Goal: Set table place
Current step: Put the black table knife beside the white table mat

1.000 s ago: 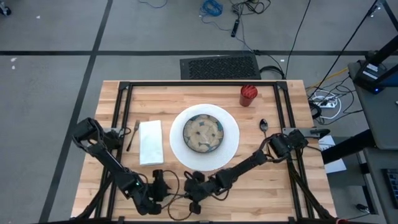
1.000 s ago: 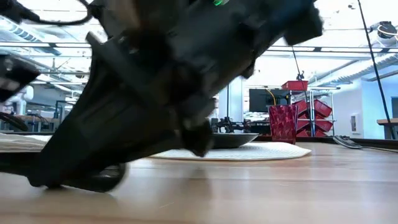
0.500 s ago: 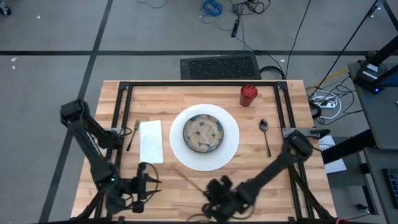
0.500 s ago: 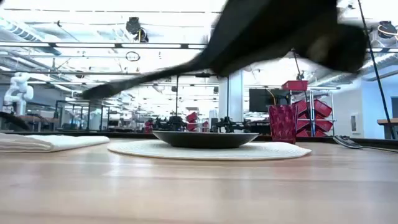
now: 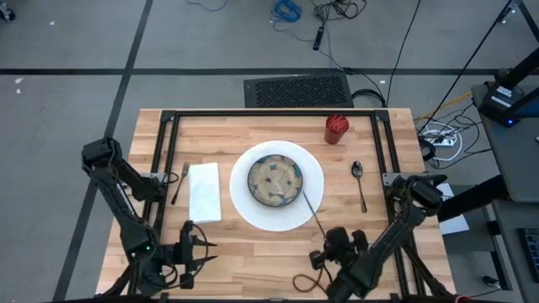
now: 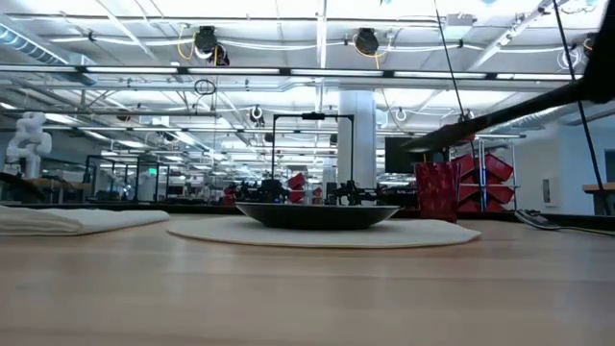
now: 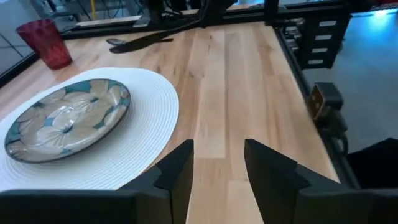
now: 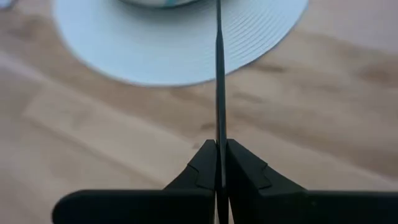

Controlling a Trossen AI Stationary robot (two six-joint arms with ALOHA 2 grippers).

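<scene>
The table (image 5: 354, 126) of light wood planks is being seen whole from above, ringed by its black frame. At its middle a white round mat (image 5: 277, 186) is lying, with a patterned plate (image 5: 275, 180) on it. A folded white napkin (image 5: 205, 192) is lying just beside the mat on the left, and a fork (image 5: 179, 182) just beyond the napkin. A spoon (image 5: 359, 183) is lying to the right of the mat, and a red cup (image 5: 336, 129) is standing near the far edge.

The right gripper (image 8: 219, 163) is being held over the near edge of the table, right of centre, its fingers pressed together on a thin dark utensil (image 5: 312, 209) whose tip is reaching over the mat's rim. It is probably a knife; only a narrow edge-on line is shown in the wrist view, and its handle is hidden between the fingers. In the low view it is seen only as a dark slanted bar, cut off at the right edge.

The left gripper (image 7: 217, 163) is being held near the front left corner, fingers spread and holding nothing. The fork and napkin are not seen in its wrist view.
</scene>
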